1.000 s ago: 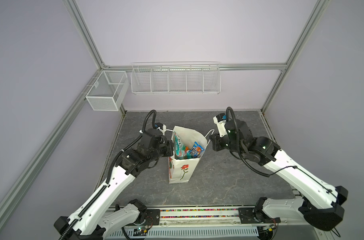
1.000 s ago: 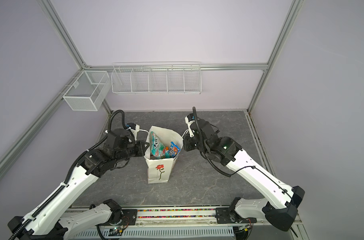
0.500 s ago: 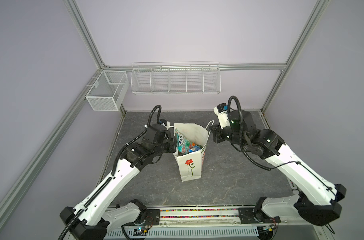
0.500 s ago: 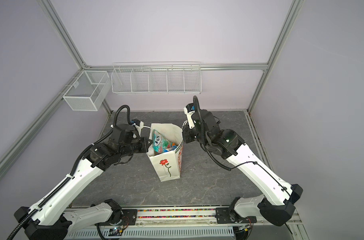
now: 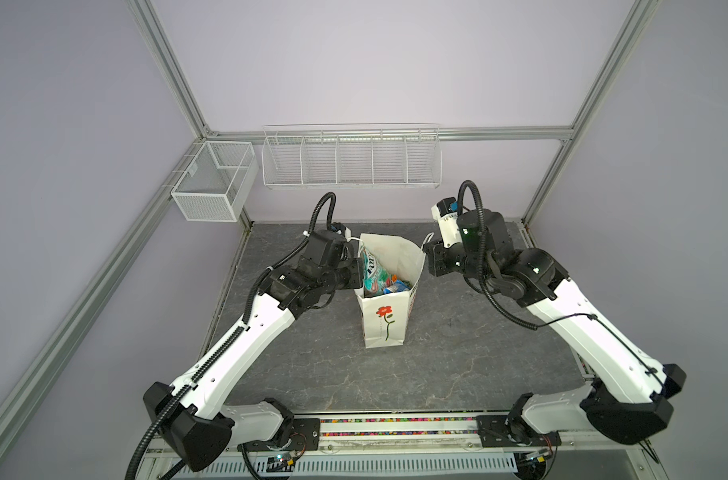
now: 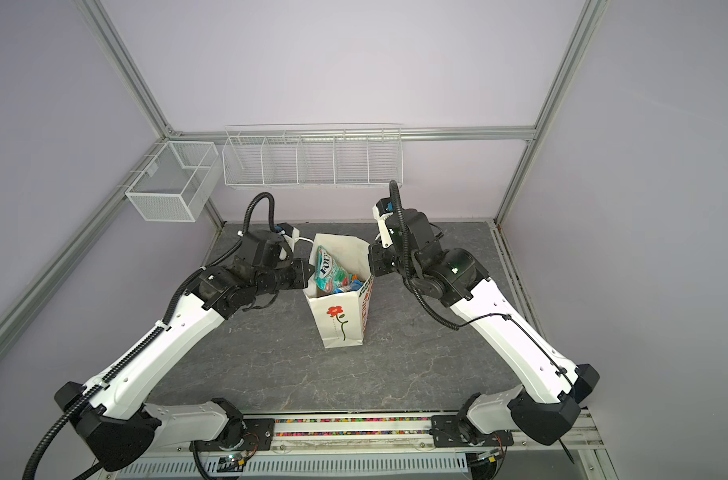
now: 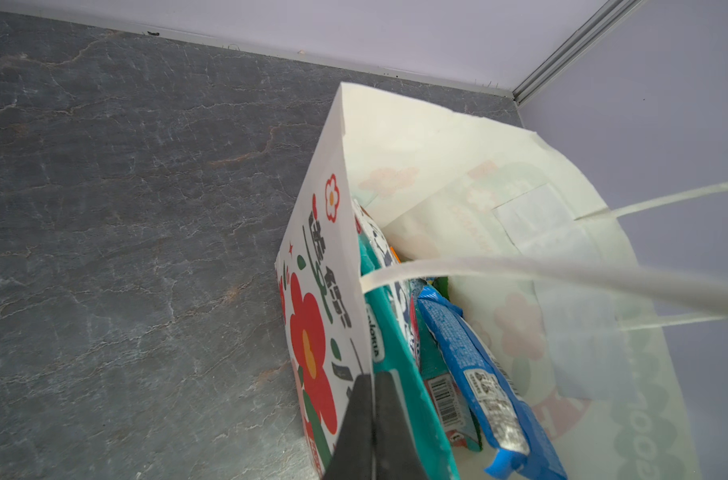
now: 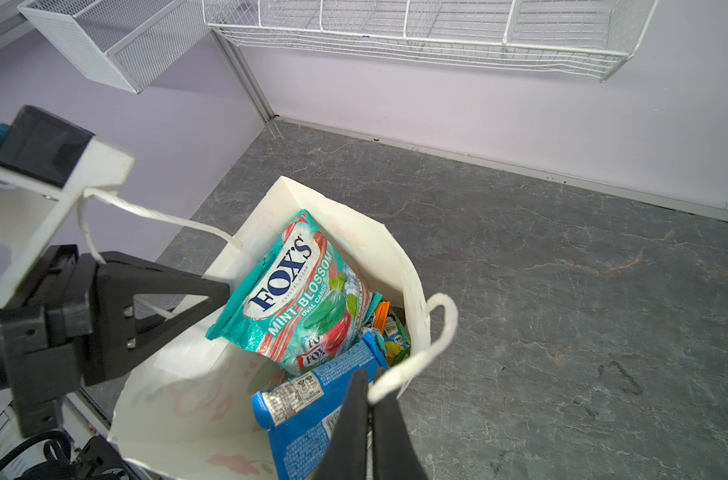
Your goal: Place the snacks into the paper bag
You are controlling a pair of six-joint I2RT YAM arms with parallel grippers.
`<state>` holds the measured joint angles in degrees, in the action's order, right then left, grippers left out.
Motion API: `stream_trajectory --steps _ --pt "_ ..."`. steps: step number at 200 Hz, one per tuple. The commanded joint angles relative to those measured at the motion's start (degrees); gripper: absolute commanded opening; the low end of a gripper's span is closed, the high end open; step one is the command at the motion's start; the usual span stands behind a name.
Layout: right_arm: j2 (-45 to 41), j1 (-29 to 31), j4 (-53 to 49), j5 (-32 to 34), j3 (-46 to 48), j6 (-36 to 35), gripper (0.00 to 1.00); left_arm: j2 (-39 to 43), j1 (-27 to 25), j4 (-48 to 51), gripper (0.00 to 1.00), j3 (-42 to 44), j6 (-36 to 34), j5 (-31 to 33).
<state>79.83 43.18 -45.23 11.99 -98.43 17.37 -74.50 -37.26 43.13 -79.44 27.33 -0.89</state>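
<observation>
Right now your left hand [image 7: 373, 378] is clamped on the side wall of the paper bag [image 5: 385, 328] at its rim, one finger outside the paper and one inside. Your right hand [image 8: 370, 376] is pinched tight on the cord handle [image 8: 435, 336] at the bag's opposite side. The other cord handle [image 8: 154, 214] runs from the rim up over the white mount on your left wrist.

Inside the bag, nearest your left hand, the FOX'S bag [image 8: 287, 299] stands tallest. It is teal with coral stripes and reads "FOX'S", "MINT BLOSSOM" and "OVAL CANDY". Next to it, toward your right hand, lies a blue packet [image 8: 312, 407] with a printed panel too small to read. Deeper in the bag you can see an orange packet [image 8: 382, 311] and a green packet [image 8: 400, 334], neither with legible writing.

The bag itself is white and upright on the table [image 5: 457, 353], its mouth spread open. Its front carries a red flower [image 5: 385, 311] on a green stem. The side your left hand holds has bigger red flowers and dark characters I cannot read.

Around the bag the table is dark grey with pale stone veins. Behind the bag, lilac walls in an aluminium frame carry a long divided wire basket [image 5: 351, 160]. To the bag's rear left hangs a small mesh basket [image 5: 214, 183].
</observation>
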Motion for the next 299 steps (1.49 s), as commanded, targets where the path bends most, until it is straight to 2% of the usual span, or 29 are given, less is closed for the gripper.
stream_trajectory --steps 1,72,176,186,198,204,214,224,240,279,299 --pt "0.5 -1.0 3.7 -0.3 -3.2 -1.5 0.07 -0.9 0.2 -6.1 0.00 -4.9 -1.6 0.3" --pt "1.7 -3.0 2.5 -1.5 -4.8 -1.9 0.07 -5.4 1.0 -6.2 0.00 -9.0 -2.1 -0.2" --pt "1.6 -4.9 3.7 -3.5 0.6 -1.0 0.10 -5.3 1.8 -9.4 0.01 -2.7 -0.2 -0.7" --pt "1.7 -4.9 3.6 -3.7 0.7 -1.0 0.15 -5.2 1.9 -9.2 0.05 -2.4 -0.1 -0.6" --pt "1.8 -5.0 3.4 -4.2 0.6 -1.0 0.42 -5.0 2.0 -8.7 0.14 -2.5 -0.1 -0.2" --pt "1.8 -5.0 3.3 -4.4 0.6 -1.1 0.54 -4.8 2.0 -8.4 0.22 -2.6 -0.1 0.0" --pt "1.8 -5.1 3.3 -4.9 0.6 -1.0 0.66 -4.5 2.1 -8.1 0.36 -2.7 -0.1 0.2" --pt "1.8 -5.1 3.3 -5.7 0.7 -1.0 0.68 -4.0 2.1 -7.8 0.46 -2.8 -0.1 0.5" --pt "1.7 -5.0 3.3 -6.3 0.8 -0.8 0.69 -3.2 2.2 -7.6 0.55 -2.8 0.0 1.0" --pt "1.5 -5.1 3.2 -7.1 1.0 -0.1 0.70 -1.7 2.3 -6.4 0.68 -3.1 -0.1 1.9" --pt "1.2 -5.0 3.2 -7.4 1.0 -0.3 0.82 -0.9 2.3 -6.1 0.73 -3.1 -0.1 2.3"
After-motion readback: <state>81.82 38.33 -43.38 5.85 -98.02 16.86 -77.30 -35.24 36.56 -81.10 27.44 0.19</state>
